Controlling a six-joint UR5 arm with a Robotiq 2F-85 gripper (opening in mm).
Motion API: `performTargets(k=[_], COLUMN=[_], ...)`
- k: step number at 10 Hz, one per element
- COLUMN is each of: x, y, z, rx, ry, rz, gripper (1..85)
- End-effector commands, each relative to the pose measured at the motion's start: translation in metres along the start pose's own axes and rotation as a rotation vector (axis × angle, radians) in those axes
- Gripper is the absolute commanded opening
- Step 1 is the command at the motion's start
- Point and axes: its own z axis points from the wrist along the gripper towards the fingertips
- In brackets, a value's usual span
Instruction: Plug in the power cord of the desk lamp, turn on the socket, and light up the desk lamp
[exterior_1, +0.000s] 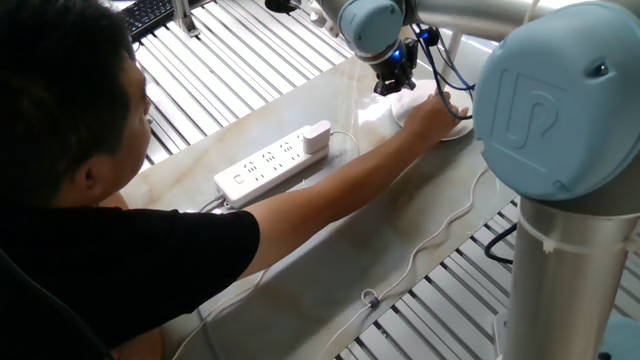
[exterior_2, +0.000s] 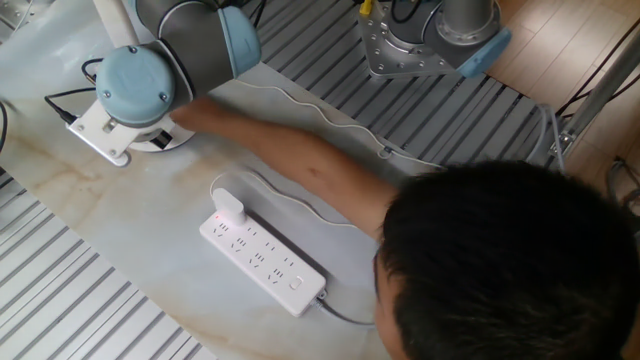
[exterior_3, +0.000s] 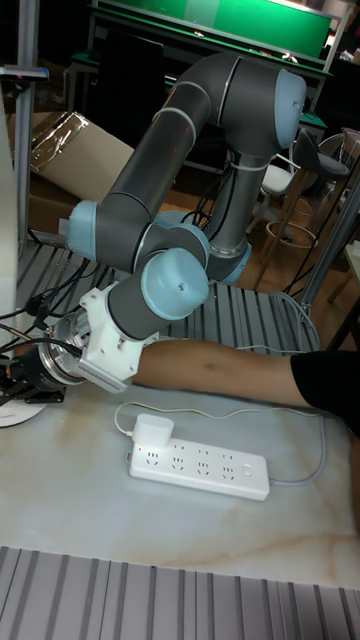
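One person's hand (exterior_1: 432, 115) steadies the desk lamp (exterior_1: 455, 128) base just beneath the claw (exterior_1: 393, 84), whose opening cannot be told; behind it, the plug (exterior_1: 316, 136) sits in the socket (exterior_1: 268, 165).

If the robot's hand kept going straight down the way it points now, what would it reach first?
Most likely the lamp base, directly under the robot's hand. The person's hand rests on that base right beside the line, so depth is unclear and it could be touched first.
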Motion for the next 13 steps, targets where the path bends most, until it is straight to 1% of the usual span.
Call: performTargets(k=[1,3,5,6,10,13], x=[0.001,0.001,0.005,0.007,0.002,0.001], y=[0.0,0.0,0.0,-0.002,0.001,0.006], z=[0.006,0.013,0.018,0.018,0.025,0.026], rx=[-0.01,-0.015,-0.022,-0.013,-0.011,-0.021], ry=[0.004,0.004,0.017,0.026,0.015,0.012], rz=[0.0,-0.011,-0.028,-0.036,-0.031,-0.027], gripper=[1.0,1.0,1.0,1.0,1.0,1.0])
